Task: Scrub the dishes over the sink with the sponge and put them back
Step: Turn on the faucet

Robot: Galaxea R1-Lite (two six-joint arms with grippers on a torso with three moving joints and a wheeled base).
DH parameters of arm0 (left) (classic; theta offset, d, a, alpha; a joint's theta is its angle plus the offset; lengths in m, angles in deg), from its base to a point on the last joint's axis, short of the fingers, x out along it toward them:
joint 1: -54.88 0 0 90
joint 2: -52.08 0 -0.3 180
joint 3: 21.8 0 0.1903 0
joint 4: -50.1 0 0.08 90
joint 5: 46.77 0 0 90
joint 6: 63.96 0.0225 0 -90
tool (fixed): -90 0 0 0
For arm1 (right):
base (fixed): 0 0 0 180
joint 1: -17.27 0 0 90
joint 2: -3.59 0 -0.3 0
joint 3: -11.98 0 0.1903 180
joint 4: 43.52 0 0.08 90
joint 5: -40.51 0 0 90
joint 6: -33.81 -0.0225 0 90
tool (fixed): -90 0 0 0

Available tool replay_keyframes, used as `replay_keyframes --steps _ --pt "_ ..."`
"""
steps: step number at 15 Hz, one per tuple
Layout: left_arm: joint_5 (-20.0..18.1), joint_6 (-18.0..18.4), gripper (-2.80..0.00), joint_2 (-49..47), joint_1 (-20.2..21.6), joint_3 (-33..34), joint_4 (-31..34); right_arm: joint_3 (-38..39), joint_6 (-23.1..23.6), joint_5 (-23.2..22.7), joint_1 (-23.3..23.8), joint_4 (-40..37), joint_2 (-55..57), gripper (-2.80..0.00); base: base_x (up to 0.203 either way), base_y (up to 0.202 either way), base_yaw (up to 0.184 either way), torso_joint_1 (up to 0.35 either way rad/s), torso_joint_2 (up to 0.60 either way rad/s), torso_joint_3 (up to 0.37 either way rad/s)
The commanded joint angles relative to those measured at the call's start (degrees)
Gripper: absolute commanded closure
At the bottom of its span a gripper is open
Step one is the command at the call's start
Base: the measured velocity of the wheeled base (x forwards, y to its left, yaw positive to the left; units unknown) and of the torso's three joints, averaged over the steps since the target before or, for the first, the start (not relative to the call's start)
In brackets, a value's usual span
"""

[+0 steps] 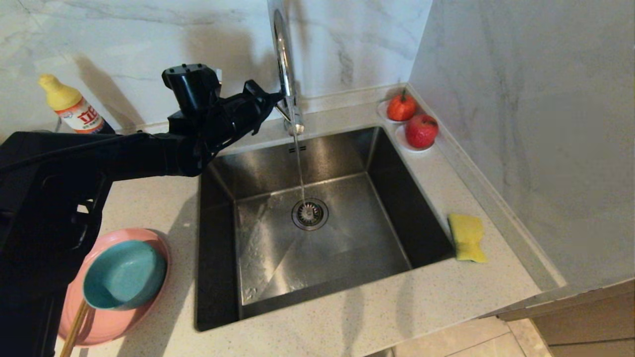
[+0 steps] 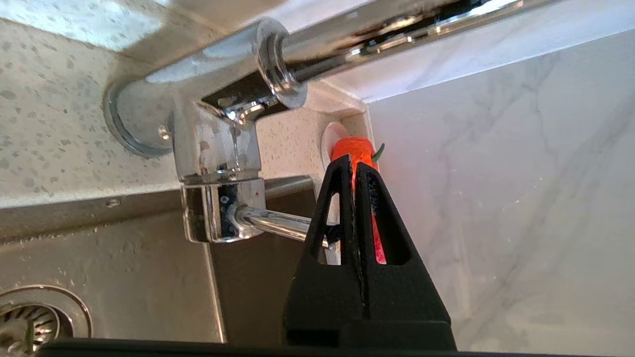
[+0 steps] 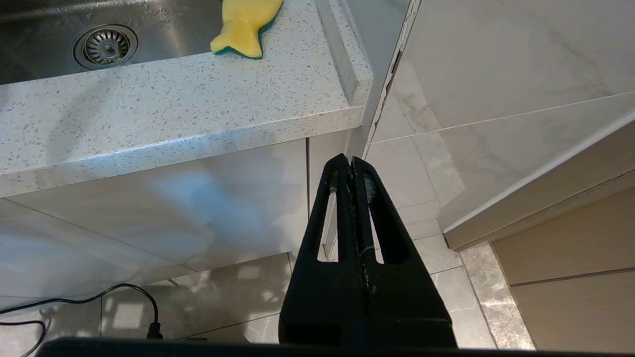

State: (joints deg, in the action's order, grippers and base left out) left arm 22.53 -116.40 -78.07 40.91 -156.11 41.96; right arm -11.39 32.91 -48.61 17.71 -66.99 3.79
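At the lower left of the head view we see the pink plate (image 1: 111,325) on the counter with the teal bowl (image 1: 124,275) sitting in it. Above them our left gripper (image 1: 270,99) reaches toward the tap (image 1: 287,74) in the upper middle, fingers pressed together and holding nothing. Water runs from the spout into the sink (image 1: 278,163) – straight onto the drain strainer (image 1: 309,213). At the right, the sponge (image 1: 467,237) lies on the counter beside the basin. Our right gripper (image 3: 351,161) hangs below counter level – fingers closed, empty.
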Motion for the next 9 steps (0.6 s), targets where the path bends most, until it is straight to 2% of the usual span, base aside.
replay_keyframes --steps 1,9 --pt "-0.05 -0.29 0.0 -0.28 0.0 0.36 0.05 0.09 -0.02 0.0 -0.06 0.01 -0.03 0.0 0.0 0.0 0.0 0.0 0.0 0.0" --pt "-0.19 -0.29 0.0 2.07 0.0 3.67 0.23 0.09 0.02 0.0 0.0 0.01 -0.03 0.0 0.0 0.0 0.0 0.0 0.0 0.0"
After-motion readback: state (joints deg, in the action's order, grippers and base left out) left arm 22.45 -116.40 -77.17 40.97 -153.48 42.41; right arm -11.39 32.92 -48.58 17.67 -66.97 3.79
